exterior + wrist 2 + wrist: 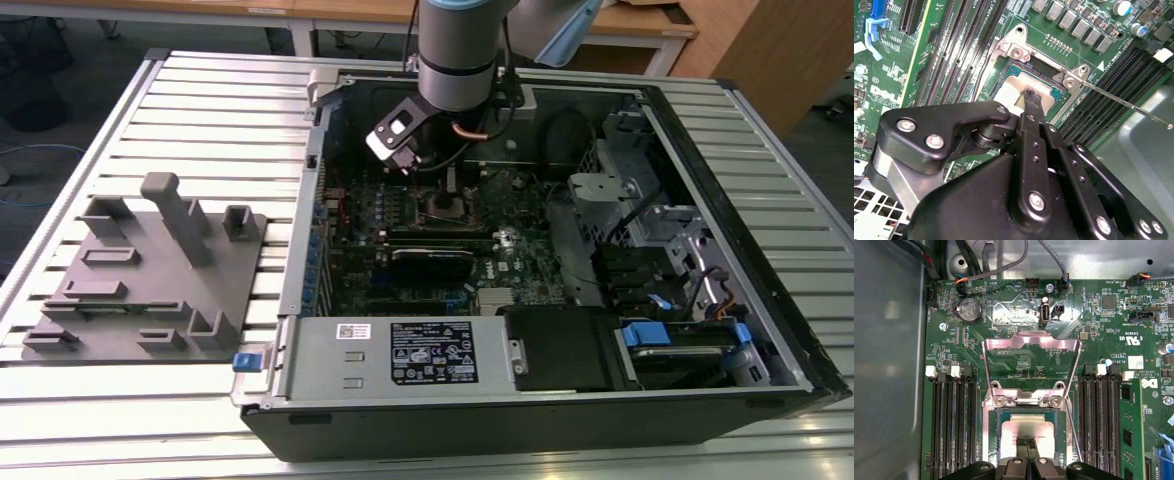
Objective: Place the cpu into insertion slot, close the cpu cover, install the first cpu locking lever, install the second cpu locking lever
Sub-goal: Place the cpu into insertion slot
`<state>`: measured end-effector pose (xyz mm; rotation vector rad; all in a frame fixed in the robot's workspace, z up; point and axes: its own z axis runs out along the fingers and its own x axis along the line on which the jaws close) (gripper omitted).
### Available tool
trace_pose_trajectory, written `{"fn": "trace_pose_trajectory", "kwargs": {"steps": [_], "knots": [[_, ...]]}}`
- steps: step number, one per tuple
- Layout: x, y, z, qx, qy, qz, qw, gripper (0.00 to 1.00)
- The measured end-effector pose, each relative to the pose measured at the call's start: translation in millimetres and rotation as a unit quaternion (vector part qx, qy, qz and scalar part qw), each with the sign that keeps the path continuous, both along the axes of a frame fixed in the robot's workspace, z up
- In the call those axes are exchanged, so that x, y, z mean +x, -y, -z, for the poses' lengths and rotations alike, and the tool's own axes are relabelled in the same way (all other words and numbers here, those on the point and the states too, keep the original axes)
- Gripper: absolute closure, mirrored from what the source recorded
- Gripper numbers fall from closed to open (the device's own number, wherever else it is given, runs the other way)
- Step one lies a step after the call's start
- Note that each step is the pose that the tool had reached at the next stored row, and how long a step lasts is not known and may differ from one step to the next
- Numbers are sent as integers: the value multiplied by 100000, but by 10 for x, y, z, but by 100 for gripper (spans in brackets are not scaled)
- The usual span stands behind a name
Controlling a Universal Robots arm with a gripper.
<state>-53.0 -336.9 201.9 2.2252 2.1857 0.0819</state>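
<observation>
The cpu (1026, 426) (1013, 89), a flat square with a pale silver top, lies in the insertion slot (995, 437) (446, 208) on the green motherboard. My gripper (1026, 442) (1032, 96) is shut, its black fingertips pressed together over the chip's middle; I cannot tell whether they touch it. The cpu cover (1029, 342) is a silver frame swung open and standing up beyond the socket's hinge. A thin wire locking lever (1126, 104) (1072, 432) sticks out, raised, beside the socket. In the exterior view the gripper (422, 168) hangs inside the open case above the socket.
Black memory slots (954, 425) (1099, 420) flank the socket on both sides. A round coin battery (969, 309) and cables (1004, 265) lie beyond the cover. A grey fixture block (147, 270) sits on the slatted table at the exterior view's left, outside the case.
</observation>
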Motion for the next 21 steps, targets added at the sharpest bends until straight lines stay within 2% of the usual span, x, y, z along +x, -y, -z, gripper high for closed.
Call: {"fn": "trace_pose_trajectory", "kwargs": {"steps": [6,7,8,9,17,19,21], "knots": [[10,0,0,1,3,5,100000,89],[10,0,0,-1,-89,1,100000,89],[11,-1,1,4,-304,-3,100000,89],[10,0,0,-7,-367,2,99999,89],[10,0,1,1,-388,5,99999,89],[12,0,2,9,-856,-6,99996,89],[11,0,1,1,-872,4,99996,89]]}}
